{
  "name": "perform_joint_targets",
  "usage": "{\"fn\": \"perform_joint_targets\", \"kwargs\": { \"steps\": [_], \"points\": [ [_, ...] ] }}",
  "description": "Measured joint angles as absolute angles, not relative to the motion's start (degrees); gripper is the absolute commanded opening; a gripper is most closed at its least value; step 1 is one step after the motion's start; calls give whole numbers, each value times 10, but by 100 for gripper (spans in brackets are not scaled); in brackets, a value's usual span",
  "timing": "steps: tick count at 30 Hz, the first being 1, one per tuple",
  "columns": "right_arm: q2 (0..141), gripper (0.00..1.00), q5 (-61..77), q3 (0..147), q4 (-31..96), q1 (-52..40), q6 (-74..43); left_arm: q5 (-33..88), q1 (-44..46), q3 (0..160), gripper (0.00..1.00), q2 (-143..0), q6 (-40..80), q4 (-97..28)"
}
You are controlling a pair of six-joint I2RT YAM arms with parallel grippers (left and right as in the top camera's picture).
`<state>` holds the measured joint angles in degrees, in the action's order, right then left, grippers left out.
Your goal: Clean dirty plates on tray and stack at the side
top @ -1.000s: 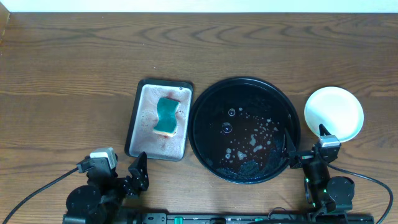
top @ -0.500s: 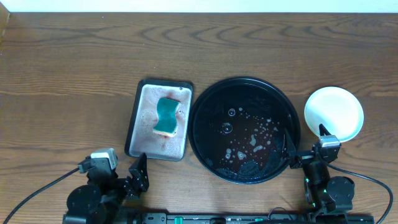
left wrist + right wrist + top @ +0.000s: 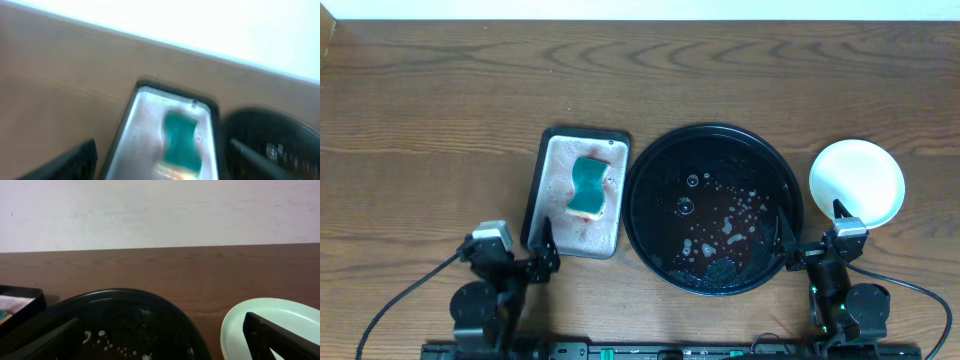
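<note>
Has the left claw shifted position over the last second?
Yes. In the overhead view the left claw has moved forward, from just short of the rectangular tray to its near-left corner.

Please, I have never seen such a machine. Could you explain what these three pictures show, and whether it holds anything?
These are two robot arms at a wooden table. The overhead picture looks down: the left arm and right arm sit at the bottom edge. The other two come from wrist cameras; the dark shapes at the corners are the left fingers and right fingers. On the table lie a round black tray, speckled with droplets, a rectangular tray holding a teal sponge, and a pale plate. Both pairs are open and hold nothing.
</note>
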<state>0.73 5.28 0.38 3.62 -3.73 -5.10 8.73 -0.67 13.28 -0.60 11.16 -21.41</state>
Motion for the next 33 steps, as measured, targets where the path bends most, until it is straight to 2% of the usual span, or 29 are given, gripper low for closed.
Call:
{"fn": "perform_joint_targets", "kwargs": {
  "steps": [4, 7, 11, 33],
  "points": [
    [7, 99, 53, 4, 37, -37, -50, 91, -7, 59, 82, -6, 88, -26],
    [7, 99, 53, 4, 36, -37, -49, 91, -7, 18, 82, -6, 69, 34],
    [7, 99, 52, 4, 36, -37, -49, 89, -7, 6, 82, -7, 44, -4],
    [7, 99, 52, 4, 36, -37, -49, 87, -7, 7, 82, -6, 29, -4]
  ]
}}
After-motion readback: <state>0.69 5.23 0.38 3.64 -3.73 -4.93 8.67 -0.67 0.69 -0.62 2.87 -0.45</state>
